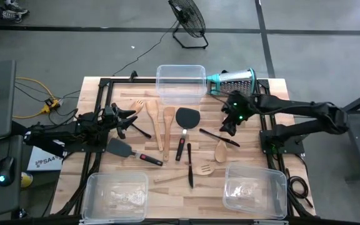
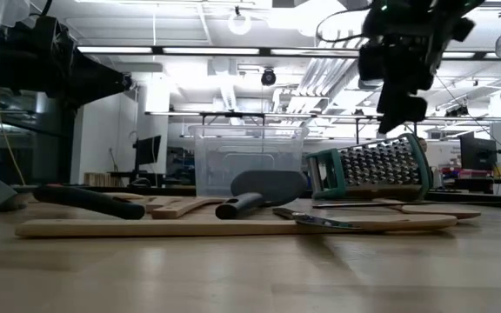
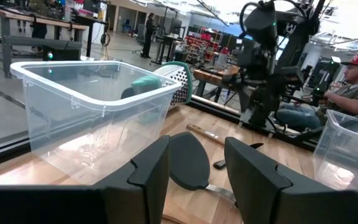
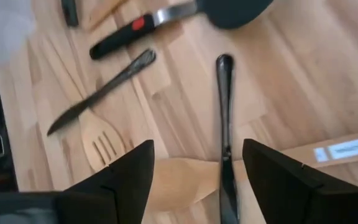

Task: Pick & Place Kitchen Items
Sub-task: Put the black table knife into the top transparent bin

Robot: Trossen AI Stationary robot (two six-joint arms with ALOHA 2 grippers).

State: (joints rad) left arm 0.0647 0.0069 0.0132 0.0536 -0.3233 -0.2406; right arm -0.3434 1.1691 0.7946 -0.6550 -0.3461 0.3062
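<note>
Utensils (image 1: 167, 134) lie scattered across the tabletop (image 1: 255, 150) as the right gripper (image 4: 194, 171), fingers spread, hovers above a thin black tool (image 4: 224, 118), apparently poised to descend and grasp; the left gripper (image 3: 196, 177) waits, fingers released.

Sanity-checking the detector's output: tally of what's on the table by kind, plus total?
Wooden utensils: 5
Black spatulas: 2
Thin black tools: 3
Clear bins: 3
Steel grater: 1
Total: 14, counted in the high view.
</note>
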